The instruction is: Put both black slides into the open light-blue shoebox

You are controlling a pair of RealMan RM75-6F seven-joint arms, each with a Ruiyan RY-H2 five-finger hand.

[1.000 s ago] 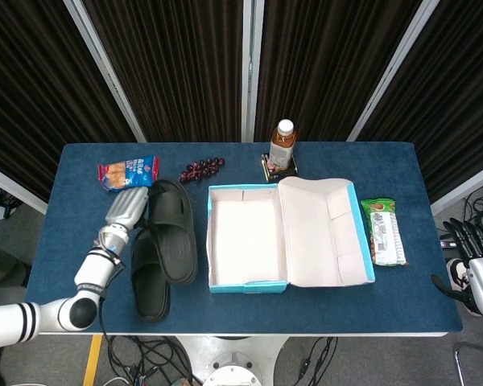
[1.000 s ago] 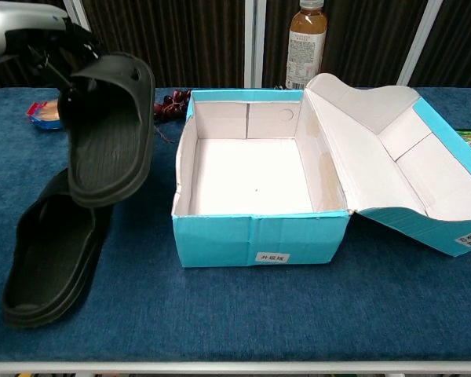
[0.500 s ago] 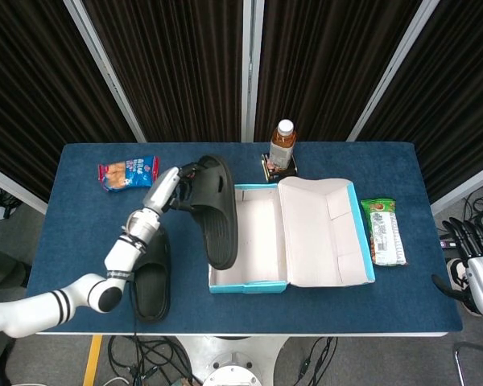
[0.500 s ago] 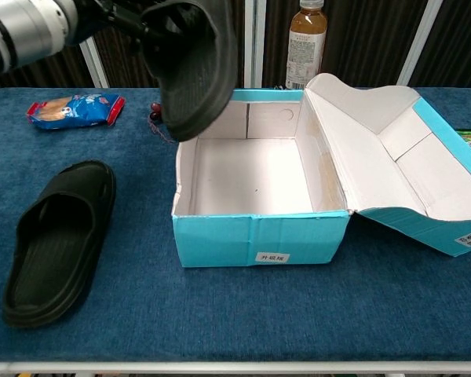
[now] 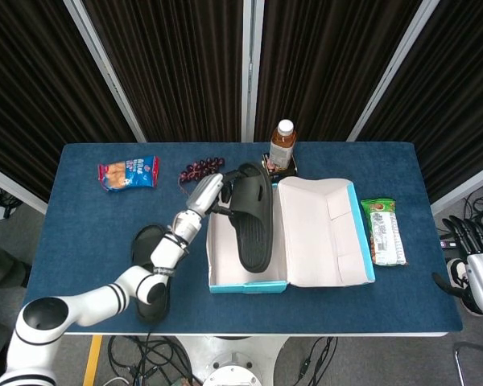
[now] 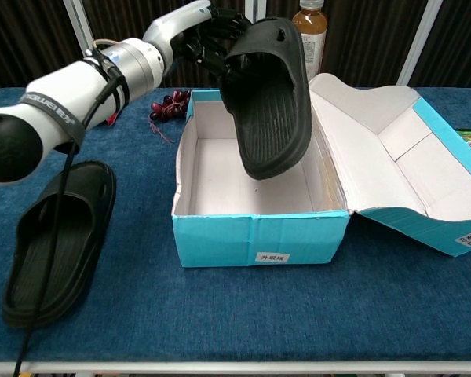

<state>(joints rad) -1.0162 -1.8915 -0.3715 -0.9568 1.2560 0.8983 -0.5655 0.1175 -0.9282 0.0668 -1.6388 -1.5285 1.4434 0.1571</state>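
My left hand [image 5: 210, 191] [image 6: 206, 35] grips one black slide [image 5: 253, 212] [image 6: 270, 94] by its strap end and holds it tilted in the air over the open light-blue shoebox [image 5: 219, 283] [image 6: 255, 236], top side facing the chest camera. The other black slide [image 5: 146, 277] [image 6: 56, 239] lies flat on the blue table, left of the box. The box lid [image 5: 326, 233] [image 6: 396, 169] hangs open to the right. My right hand [image 5: 471, 261] stays off the table at the far right edge, fingers spread and holding nothing.
A bottle [image 5: 282, 145] [image 6: 306, 43] stands behind the box. Dark beads [image 5: 200, 168] [image 6: 169, 104] and a blue snack bag [image 5: 129, 172] lie at the back left. A green snack packet [image 5: 384, 232] lies right of the lid.
My left hand has carried the slide rightward, from left of the box to above its inside. The other slide has not moved.
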